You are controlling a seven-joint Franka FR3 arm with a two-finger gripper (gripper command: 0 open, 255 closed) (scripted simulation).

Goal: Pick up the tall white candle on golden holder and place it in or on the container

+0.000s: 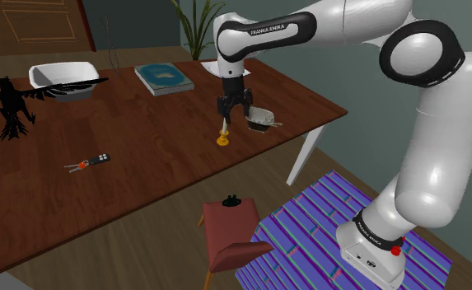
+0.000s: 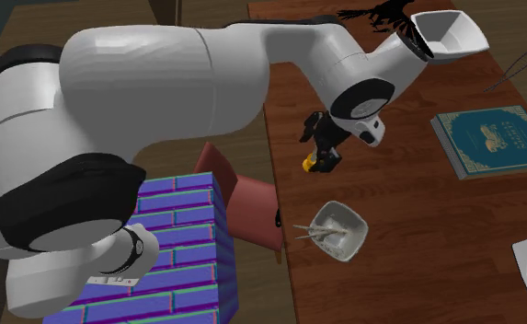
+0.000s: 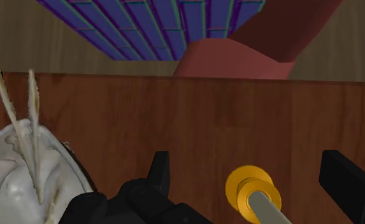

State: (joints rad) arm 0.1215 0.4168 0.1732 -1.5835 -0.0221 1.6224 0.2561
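Note:
A thin pale candle (image 1: 223,129) stands upright in a small golden holder (image 1: 222,141) near the table's front edge in the shoulder view. My black gripper (image 1: 233,118) hangs right over it, open. In the wrist view the golden holder (image 3: 250,186) and the candle's stem (image 3: 268,210) lie between the two fingers (image 3: 159,170), which stand wide apart and do not touch it. The second exterior view shows the gripper (image 2: 319,150) just above the holder (image 2: 308,164). A white dish-shaped container (image 1: 61,77) sits at the table's far end, also seen as the container (image 2: 450,35).
A grey bowl with chopsticks (image 1: 261,120) stands close beside the gripper. On the brown table (image 1: 143,140) are also a teal book (image 1: 164,78), a black bird figure (image 1: 11,103) and a small remote with keys (image 1: 90,162). A red chair (image 1: 230,231) and a striped rug (image 1: 324,222) lie below.

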